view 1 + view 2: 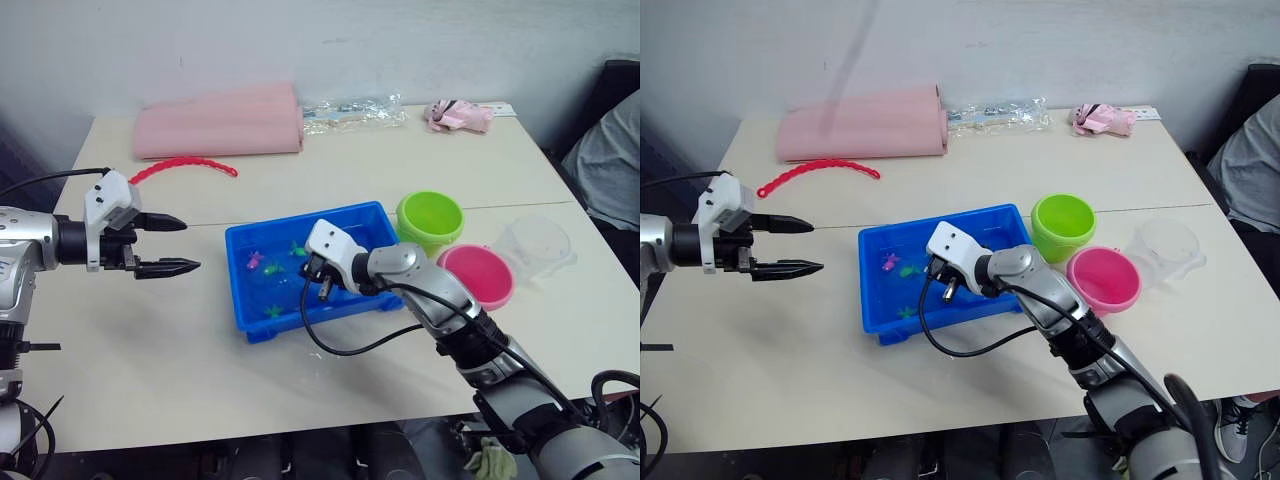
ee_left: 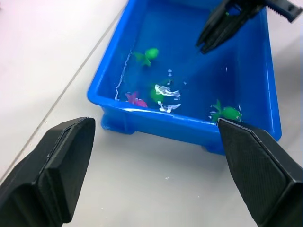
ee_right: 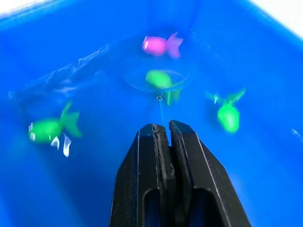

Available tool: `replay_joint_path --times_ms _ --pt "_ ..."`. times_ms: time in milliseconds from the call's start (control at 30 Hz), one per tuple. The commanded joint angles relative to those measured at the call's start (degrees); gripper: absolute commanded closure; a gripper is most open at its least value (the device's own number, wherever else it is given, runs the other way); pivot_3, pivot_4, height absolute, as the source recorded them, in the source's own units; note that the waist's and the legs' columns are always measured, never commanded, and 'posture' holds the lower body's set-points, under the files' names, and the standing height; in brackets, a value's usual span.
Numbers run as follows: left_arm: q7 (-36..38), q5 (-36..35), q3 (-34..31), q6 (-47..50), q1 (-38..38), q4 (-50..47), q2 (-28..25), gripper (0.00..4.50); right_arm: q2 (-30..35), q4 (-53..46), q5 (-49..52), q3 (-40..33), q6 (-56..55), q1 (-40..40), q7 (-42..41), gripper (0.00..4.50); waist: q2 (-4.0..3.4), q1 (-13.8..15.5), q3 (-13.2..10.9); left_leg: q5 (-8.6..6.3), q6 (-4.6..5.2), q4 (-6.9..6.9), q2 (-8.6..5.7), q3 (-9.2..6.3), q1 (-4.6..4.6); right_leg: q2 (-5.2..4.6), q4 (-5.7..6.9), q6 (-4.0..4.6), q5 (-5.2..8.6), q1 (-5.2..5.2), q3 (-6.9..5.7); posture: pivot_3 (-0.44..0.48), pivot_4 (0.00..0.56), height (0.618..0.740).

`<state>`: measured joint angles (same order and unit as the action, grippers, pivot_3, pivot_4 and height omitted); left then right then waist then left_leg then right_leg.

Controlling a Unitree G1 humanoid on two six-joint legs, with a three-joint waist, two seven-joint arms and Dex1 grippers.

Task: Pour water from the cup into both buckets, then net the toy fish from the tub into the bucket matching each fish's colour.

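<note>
The blue tub [image 1: 352,217] sits mid-table with water and several toy fish in it. My right gripper [image 1: 322,290] reaches into the tub, shut on the net's thin handle. In the right wrist view the net [image 3: 135,75] lies in the water with a green fish [image 3: 158,78] over its hoop. A pink fish [image 3: 161,45] and two more green fish [image 3: 52,128] float around it. My left gripper [image 1: 190,245] hangs open and holds nothing, left of the tub. To the right of the tub stand the green bucket [image 1: 430,220], the pink bucket [image 1: 478,275] and the clear cup [image 1: 535,245].
A folded pink cloth [image 1: 220,120], a red beaded strip [image 1: 185,165], a clear plastic bag [image 1: 355,110] and a small pink item [image 1: 458,115] lie along the table's far side. A person [image 1: 610,160] sits at the right edge.
</note>
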<state>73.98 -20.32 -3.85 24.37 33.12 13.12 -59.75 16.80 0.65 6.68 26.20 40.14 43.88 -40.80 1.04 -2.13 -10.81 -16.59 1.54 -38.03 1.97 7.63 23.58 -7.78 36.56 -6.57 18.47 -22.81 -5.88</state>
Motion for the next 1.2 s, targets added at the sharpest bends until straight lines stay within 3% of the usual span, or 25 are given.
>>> replay_joint_path --times_ms 33,500,933,1200 --pt "1.60 0.97 0.15 -0.90 2.73 1.43 -0.88 0.02 -1.82 -1.34 0.47 -2.08 -4.68 -1.21 0.18 4.50 0.00 -0.11 0.00 -0.01 -0.01 0.00 0.03 0.03 -0.01 0.02 0.00 0.00 0.00 -0.01 0.02 0.000 0.150 0.740" --pt "3.42 1.68 0.23 -1.51 4.59 4.00 -0.43 0.02 0.87 -2.74 -0.30 -3.30 -7.62 -4.89 -1.88 4.50 0.01 -0.89 0.00 -0.01 -0.02 -0.01 0.12 0.09 -0.02 0.10 0.02 0.00 0.00 -0.04 0.09 0.000 0.150 0.740" --pt "3.00 0.86 -0.35 -1.29 4.07 4.16 0.67 0.02 5.63 -10.15 7.99 -11.42 -8.48 -11.78 -8.98 4.50 0.03 -0.58 0.01 -0.01 -0.02 -0.03 0.10 0.08 -0.02 0.08 0.03 0.00 0.00 -0.03 0.10 0.000 0.150 0.740" --pt "5.14 -4.97 -3.21 -1.51 3.19 0.77 4.30 0.02 12.03 -21.07 15.31 -19.64 -7.87 -18.64 -12.17 4.50 0.04 0.44 0.02 -0.02 -0.01 -0.08 0.09 0.07 -0.02 0.06 0.05 0.00 0.00 -0.02 0.12 0.000 0.150 0.740"
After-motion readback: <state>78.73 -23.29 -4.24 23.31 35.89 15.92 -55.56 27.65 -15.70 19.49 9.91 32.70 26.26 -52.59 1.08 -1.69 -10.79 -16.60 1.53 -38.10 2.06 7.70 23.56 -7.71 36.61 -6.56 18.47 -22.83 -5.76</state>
